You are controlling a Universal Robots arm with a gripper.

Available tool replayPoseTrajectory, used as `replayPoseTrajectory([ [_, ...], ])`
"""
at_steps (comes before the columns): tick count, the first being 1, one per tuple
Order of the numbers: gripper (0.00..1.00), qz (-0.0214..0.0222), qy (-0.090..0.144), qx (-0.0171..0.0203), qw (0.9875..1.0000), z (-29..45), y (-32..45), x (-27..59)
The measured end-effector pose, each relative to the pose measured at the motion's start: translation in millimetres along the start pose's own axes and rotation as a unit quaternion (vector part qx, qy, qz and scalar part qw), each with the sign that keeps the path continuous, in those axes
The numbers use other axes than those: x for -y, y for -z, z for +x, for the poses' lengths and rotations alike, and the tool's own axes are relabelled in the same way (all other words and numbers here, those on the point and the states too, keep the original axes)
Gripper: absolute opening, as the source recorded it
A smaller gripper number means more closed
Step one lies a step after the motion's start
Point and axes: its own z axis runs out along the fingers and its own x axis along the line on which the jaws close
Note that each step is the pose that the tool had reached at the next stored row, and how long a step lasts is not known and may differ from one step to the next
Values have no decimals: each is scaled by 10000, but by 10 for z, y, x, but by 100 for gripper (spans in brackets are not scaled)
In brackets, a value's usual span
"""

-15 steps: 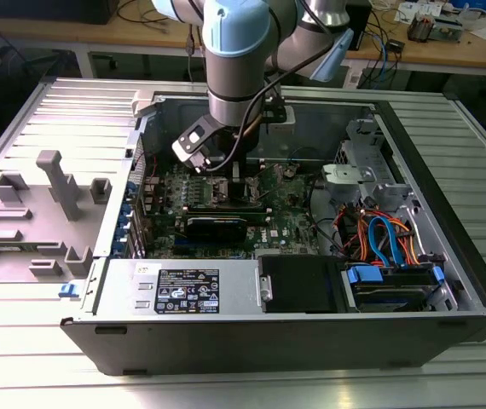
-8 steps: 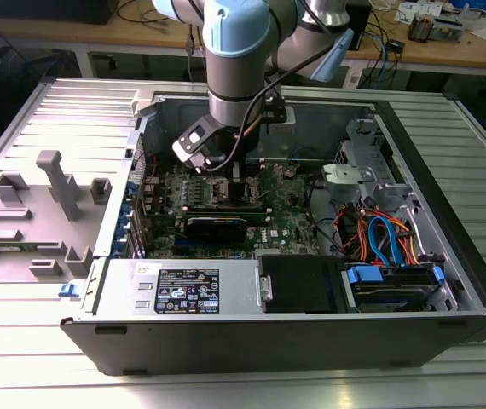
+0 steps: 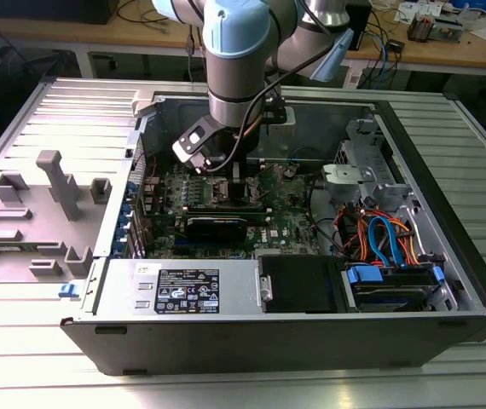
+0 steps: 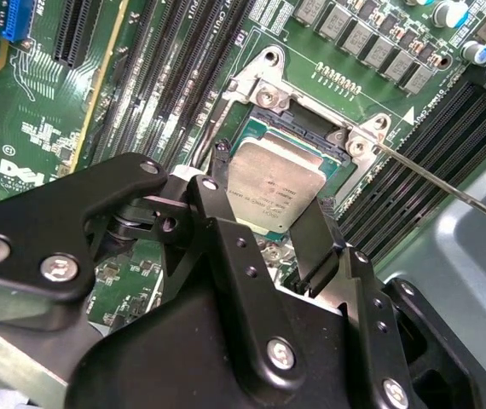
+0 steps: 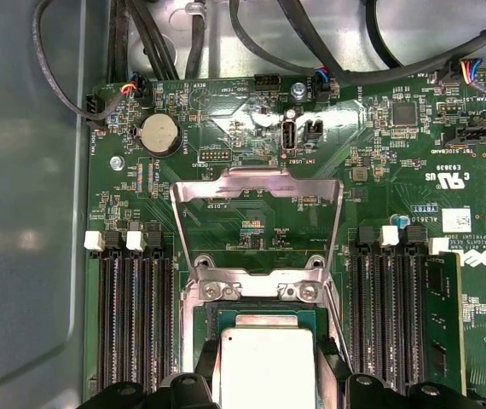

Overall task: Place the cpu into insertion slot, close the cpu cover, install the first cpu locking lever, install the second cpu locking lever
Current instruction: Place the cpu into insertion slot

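My gripper (image 4: 269,209) is shut on the cpu (image 4: 273,187), a flat silver square chip pinched at two opposite edges by the black fingers (image 4: 217,192). The chip sits right over the insertion slot (image 4: 292,128), whose dark edge and silvery rim show beyond it; I cannot tell if it rests in the slot. In the first wrist view the cpu (image 5: 264,362) lies between the fingers (image 5: 207,371), and the cpu cover (image 5: 260,177) stands flipped open behind the insertion slot (image 5: 251,318). A thin locking lever (image 4: 448,183) sticks out sideways, unlatched. In the exterior view the gripper (image 3: 236,177) hangs low over the motherboard.
Long black memory slots (image 5: 132,315) flank the socket on both sides. Black cables (image 5: 175,34) run along the case wall. The open case (image 3: 193,170) holds a power supply (image 3: 183,290) and a drive bay with orange and blue cables (image 3: 379,239). Grey plastic parts (image 3: 55,187) lie on the exterior view's left.
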Motion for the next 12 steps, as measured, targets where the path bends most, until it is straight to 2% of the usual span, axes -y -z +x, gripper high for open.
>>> replayPoseTrajectory([
  [12,54,1,0,-1,10000,11,-10,1],
])
